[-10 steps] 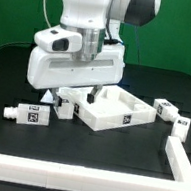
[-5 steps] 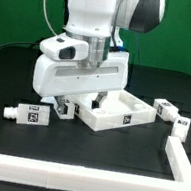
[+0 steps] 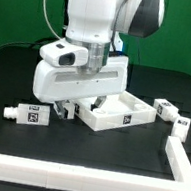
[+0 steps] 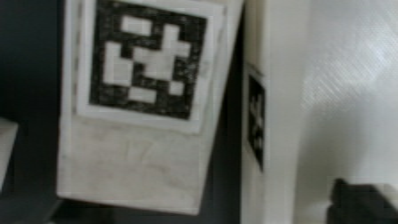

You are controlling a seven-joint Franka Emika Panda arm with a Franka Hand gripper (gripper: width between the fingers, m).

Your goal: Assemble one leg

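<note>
A white leg [image 3: 67, 108] with black-and-white tags lies against the tabletop's [image 3: 120, 115] wall on the exterior view's left. My gripper [image 3: 83, 105] is low over this leg, and the hand hides most of it. In the wrist view the leg [image 4: 146, 110] fills the picture, with the tabletop's wall [image 4: 329, 100] right beside it. One dark fingertip [image 4: 368, 203] shows past the wall. The gripper [image 4: 199, 208] looks open and holds nothing.
Another leg [image 3: 28, 114] lies on the exterior view's left, and two more [image 3: 166, 110] [image 3: 183, 125] lie on its right. A white rail [image 3: 79, 177] runs along the front, with an upright part [image 3: 179, 159] on the right.
The hand has come down and slightly toward the exterior view's right, now low over the leg beside the tabletop. The parts have not moved.
</note>
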